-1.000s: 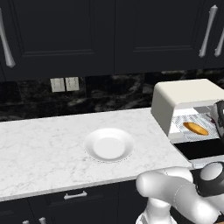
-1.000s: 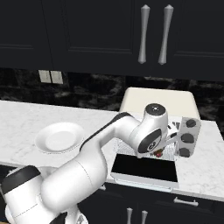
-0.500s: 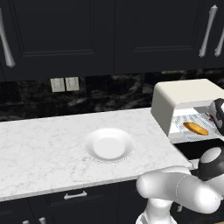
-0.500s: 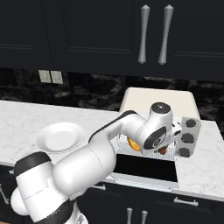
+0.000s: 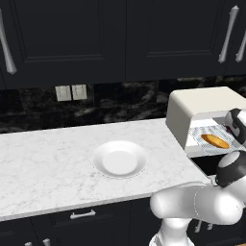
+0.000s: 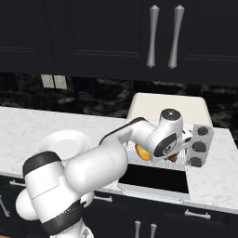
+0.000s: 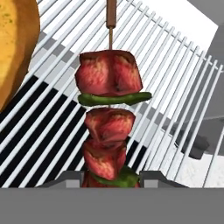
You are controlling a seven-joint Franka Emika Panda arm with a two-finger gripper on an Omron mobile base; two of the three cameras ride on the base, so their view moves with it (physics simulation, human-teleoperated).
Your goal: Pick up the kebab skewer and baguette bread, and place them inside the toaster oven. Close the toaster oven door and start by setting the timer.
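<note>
Gripping kebab skewer (image 7: 109, 127) lengthwise, end effector (image 7: 111, 177) clamped at lower end; stick tip pointing away over wire rack (image 7: 175, 87).

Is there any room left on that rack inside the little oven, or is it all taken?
The wire rack is bare to the right of the kebab skewer in the hand view. Left of the skewer it is tighter, with a narrow strip before the baguette bread. The white plate on the marble counter is bare too.

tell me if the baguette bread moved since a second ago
No. The baguette bread lies at the same spot on the wire rack inside the toaster oven.
</note>
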